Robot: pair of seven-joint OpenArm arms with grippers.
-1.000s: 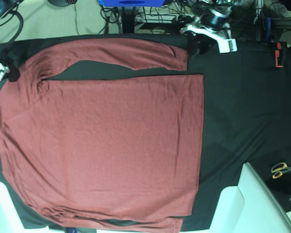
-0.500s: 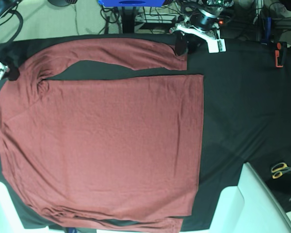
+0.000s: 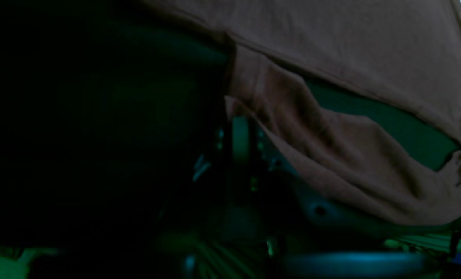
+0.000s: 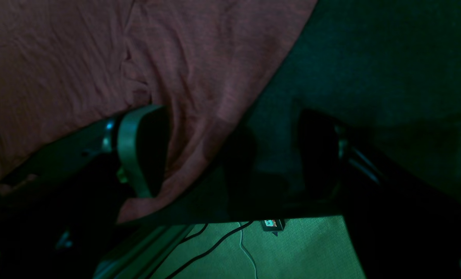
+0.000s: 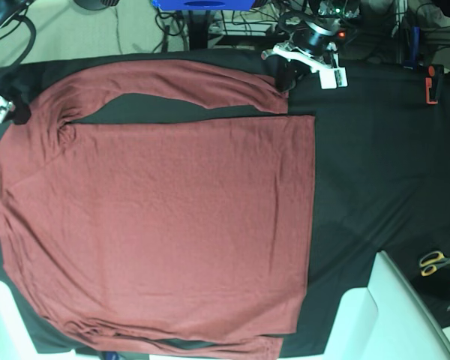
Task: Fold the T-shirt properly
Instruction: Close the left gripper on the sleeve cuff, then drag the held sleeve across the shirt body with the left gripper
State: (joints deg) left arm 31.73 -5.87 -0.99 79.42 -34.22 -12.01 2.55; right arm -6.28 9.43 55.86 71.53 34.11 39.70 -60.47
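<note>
Base view — scissors (image 5: 437,262) beside T-shirt (image 5: 165,225)

Your left gripper (image 5: 283,81) sits low at the far edge of the bench, jaws closed on the cuff of the T-shirt (image 5: 157,217) sleeve. Your right gripper (image 4: 230,155) sits at the shoulder edge, jaws spread wide, one finger (image 4: 137,155) resting on the cloth.

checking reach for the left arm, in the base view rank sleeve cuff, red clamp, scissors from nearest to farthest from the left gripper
From the left gripper, at the top edge:
1. Sleeve cuff of the T-shirt, right at the fingers.
2. Red clamp, along the top edge, far right.
3. Scissors, lower right corner.
</note>
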